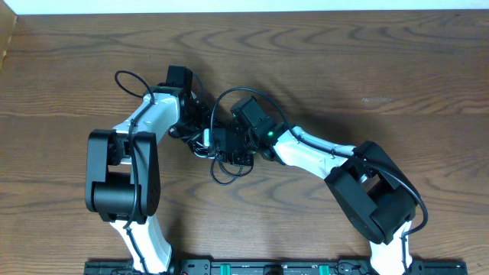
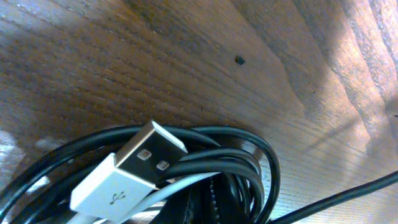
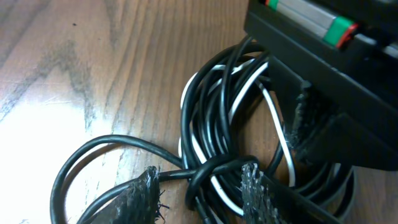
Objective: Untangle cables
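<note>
Evidently early in the untangling, the tangled bundle of thin black and white USB cords (image 3: 211, 106) lies mid-table on the brown wooden table (image 1: 382, 76), the right gripper (image 3: 200, 177) spread astride a black knot (image 3: 208, 163), the left gripper (image 1: 200, 128) unreadable, so next probably comes pinching one strand and easing it free.

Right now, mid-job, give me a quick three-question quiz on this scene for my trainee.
1. True or false: black and white cables are bundled together.
2. In the right wrist view, what sits between the fingers of the right gripper? A) a black cable loop B) a screwdriver C) nothing
3. Fill in: the USB plug in the left wrist view has a ____ housing.

Key: 1 true; 2 A; 3 white.
</note>
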`<state>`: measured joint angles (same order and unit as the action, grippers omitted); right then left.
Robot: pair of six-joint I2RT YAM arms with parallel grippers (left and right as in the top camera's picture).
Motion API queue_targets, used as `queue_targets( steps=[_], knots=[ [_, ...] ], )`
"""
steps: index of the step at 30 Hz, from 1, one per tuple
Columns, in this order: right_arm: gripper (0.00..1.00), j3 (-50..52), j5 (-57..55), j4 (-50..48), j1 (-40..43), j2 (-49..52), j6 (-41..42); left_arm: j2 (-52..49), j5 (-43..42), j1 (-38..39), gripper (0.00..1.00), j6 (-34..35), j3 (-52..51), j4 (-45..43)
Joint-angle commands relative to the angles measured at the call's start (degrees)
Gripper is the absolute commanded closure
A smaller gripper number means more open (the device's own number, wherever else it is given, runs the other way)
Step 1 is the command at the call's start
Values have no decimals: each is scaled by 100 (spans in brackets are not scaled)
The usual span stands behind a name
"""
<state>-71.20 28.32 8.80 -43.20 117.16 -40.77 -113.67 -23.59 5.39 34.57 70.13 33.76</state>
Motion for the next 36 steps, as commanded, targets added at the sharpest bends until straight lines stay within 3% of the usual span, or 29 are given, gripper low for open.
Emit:
queue_targets(
  steps=[1,18,36],
  knots=[
    [59,-31,-258,-52,-42,61,37,-391,778,-46,92,50,-243,61],
    [57,-31,-385,-2,-39,105,-149,-391,782,-46,92,48,-243,37],
    [62,-28,-693,0,-42,109,4,-391,809,-46,92,46,-243,42]
  ],
)
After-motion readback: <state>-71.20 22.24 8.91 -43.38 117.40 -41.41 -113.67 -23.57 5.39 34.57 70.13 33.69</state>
